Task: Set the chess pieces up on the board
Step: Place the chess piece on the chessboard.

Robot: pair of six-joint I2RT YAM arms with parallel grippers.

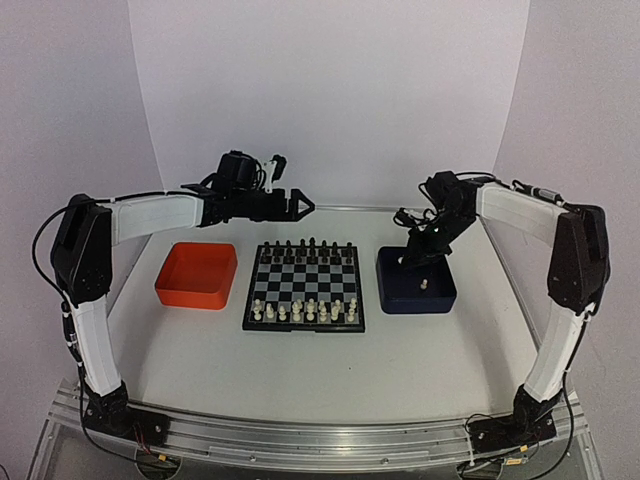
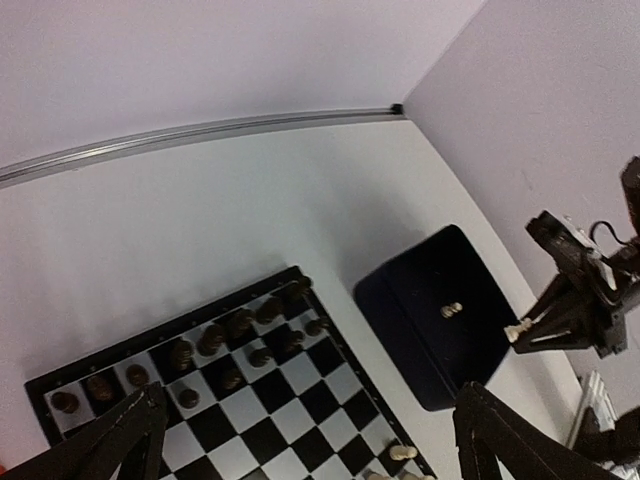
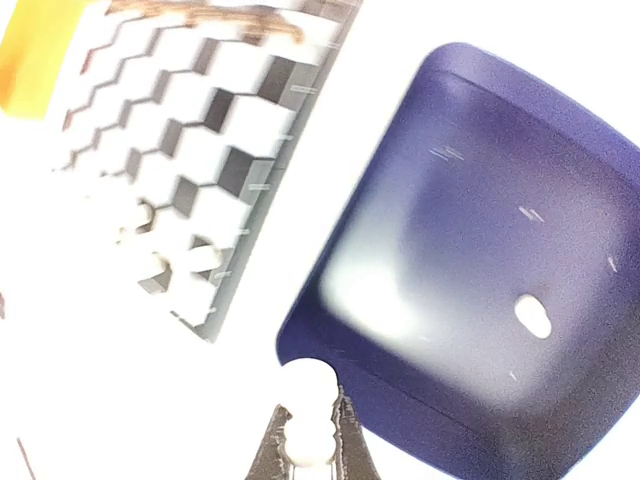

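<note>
The board (image 1: pixel 305 285) lies at the table's centre, with cream-white chess pieces (image 1: pixel 300 310) in its two near rows and black chessmen along its far side. My right gripper (image 3: pixel 312 440) is shut on one white chess piece (image 3: pixel 310 395), held over the near-left rim of the dark blue tray (image 3: pixel 470 230). In the top view that gripper (image 1: pixel 408 260) hangs over the tray's left part. Another white piece (image 3: pixel 533 317) lies on the tray floor. My left gripper (image 1: pixel 303 205) is open and empty, hovering above the table behind the board's far edge.
An orange tray (image 1: pixel 197 275) stands left of the board. The dark blue tray (image 1: pixel 416 282) stands to its right. In the left wrist view the board's far right corner (image 2: pixel 300 285), the blue tray (image 2: pixel 430 340) and the right gripper (image 2: pixel 520 328) show below.
</note>
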